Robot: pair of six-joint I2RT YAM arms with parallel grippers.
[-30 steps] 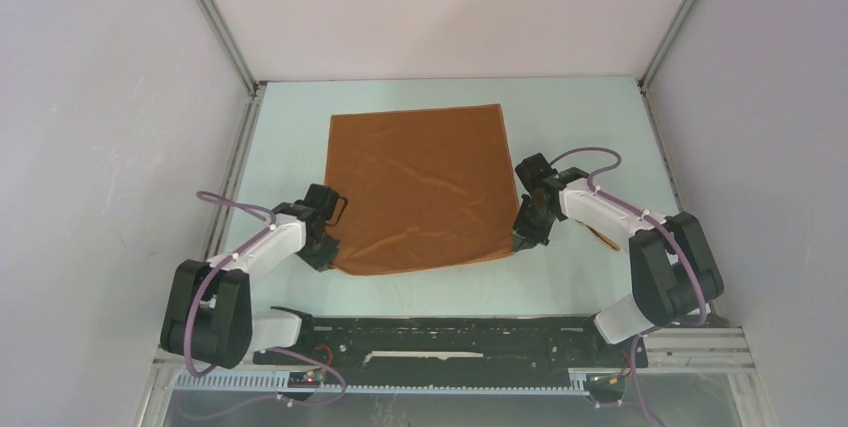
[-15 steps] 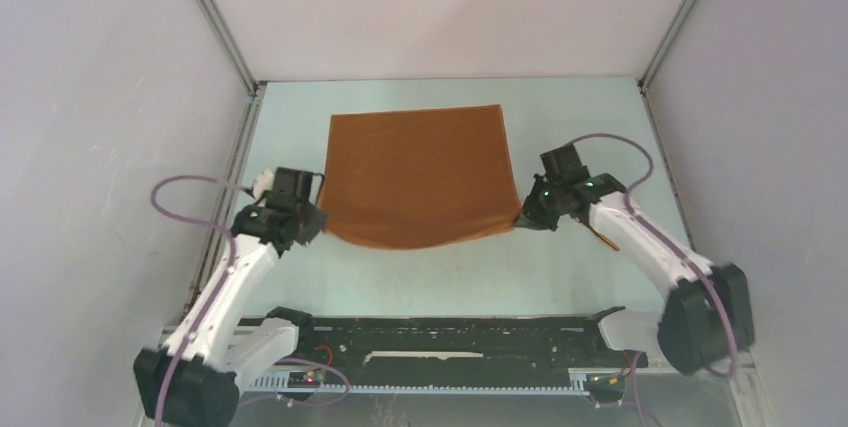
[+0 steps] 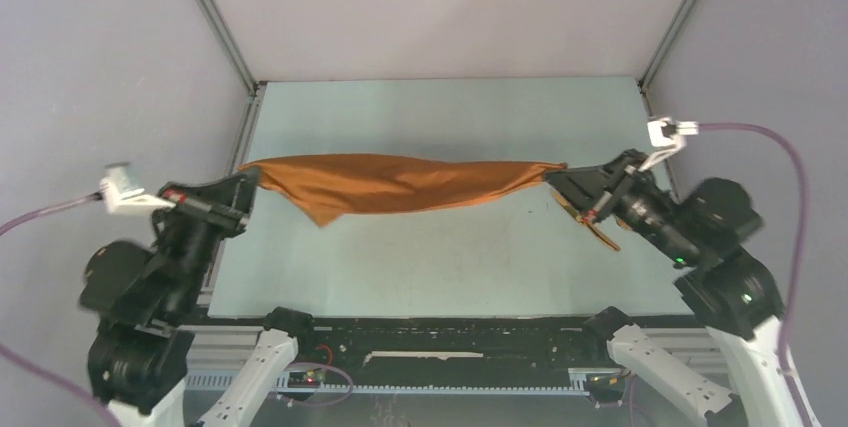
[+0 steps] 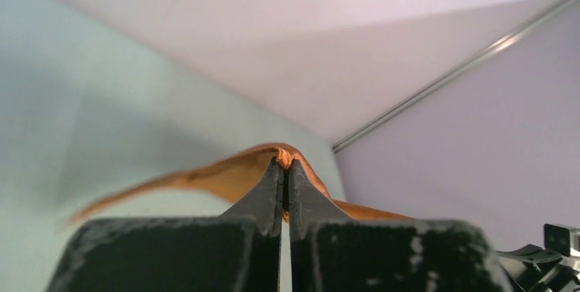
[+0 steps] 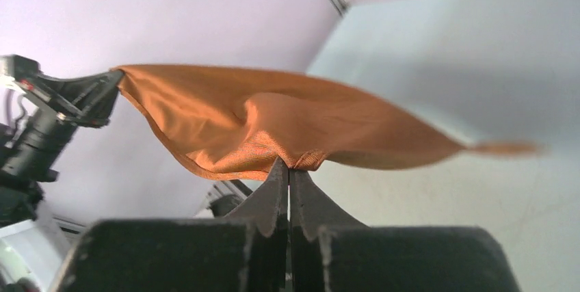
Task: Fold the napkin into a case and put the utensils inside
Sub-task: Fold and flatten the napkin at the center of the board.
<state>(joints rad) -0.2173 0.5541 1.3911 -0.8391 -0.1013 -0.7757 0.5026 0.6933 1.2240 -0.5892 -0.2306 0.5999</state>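
**Top view.** The napkin [image 3: 400, 182] is hanging as a long, narrow band across the middle of the frame, raised above the pale desk [image 3: 450, 277] and stretched between the two arms. The left end effector [image 3: 252, 179], at the left edge of the desk, is pinching the band's left tip. The right end effector [image 3: 553, 177], right of centre, is pinching its right tip. The cloth is sagging a little between the two grips. A loose corner is drooping below the band's left third; whether it is touching the desk cannot be told. Just below and to the right of the right end effector, a thin golden utensil [image 3: 603, 237] is lying on the desk, partly hidden by the arm. Its type cannot be made out.

**Left wrist view.** The two dark fingers of the left end effector [image 4: 284, 165] are pressing together at lower centre, clamping a small bunch of napkin [image 4: 219, 179] at their tips. The cloth is trailing from the grip toward the lower left of the frame and, behind the fingers, toward the lower right.

**Right wrist view.** The fingers of the right end effector [image 5: 288, 165] are likewise meeting, clamped on a fold of the napkin [image 5: 273, 117]. From there the cloth is spreading toward the upper left of the frame, where the left end effector [image 5: 109, 87] is gripping its far corner. A blurred tip of cloth is reaching toward the right edge at mid-height.
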